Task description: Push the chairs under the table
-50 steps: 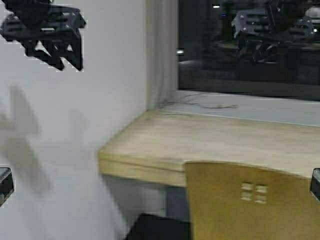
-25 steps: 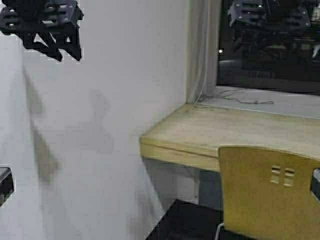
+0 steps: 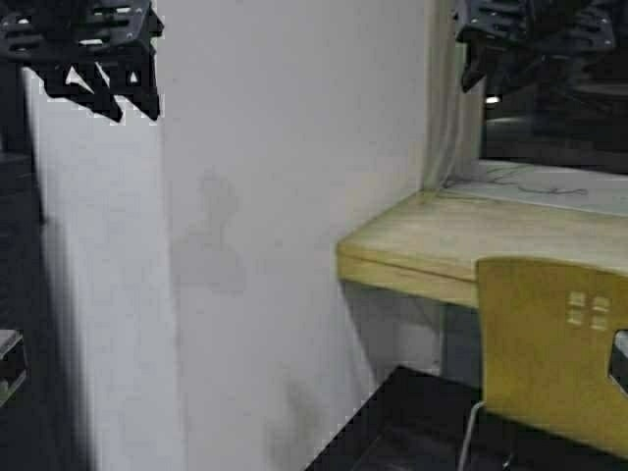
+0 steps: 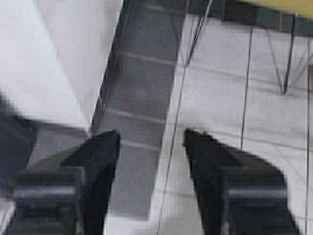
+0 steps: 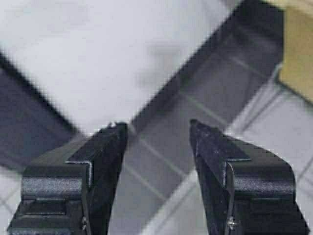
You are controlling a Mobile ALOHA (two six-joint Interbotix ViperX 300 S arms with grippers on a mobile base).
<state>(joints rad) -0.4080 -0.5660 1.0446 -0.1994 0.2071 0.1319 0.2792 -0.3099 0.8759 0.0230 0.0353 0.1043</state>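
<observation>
At the right edge of your high view you see one tan chair (image 3: pixel 554 363), its back w/ four small cut-outs facing you. It stands just in front of the table (image 3: pixel 471 245), whose light-wood top runs off to the right under the dark window (image 3: pixel 559 98). You can't see whether the seat is under the top yet. A big white wall (image 3: pixel 285 216) fills the middle, w/ dark floor (image 3: pixel 392 432) at its foot.

Your left gripper (image 4: pixel 150 147) hangs over grey and white floor tiles, fingers (image 4: pixel 100 161) spread apart, holding nothing. Thin chrome chair legs (image 4: pixel 288 54) show farther off. Your right gripper (image 5: pixel 158 142) is spread wide too, nothing between its fingers (image 5: pixel 110 156), w/ the wall base below it
</observation>
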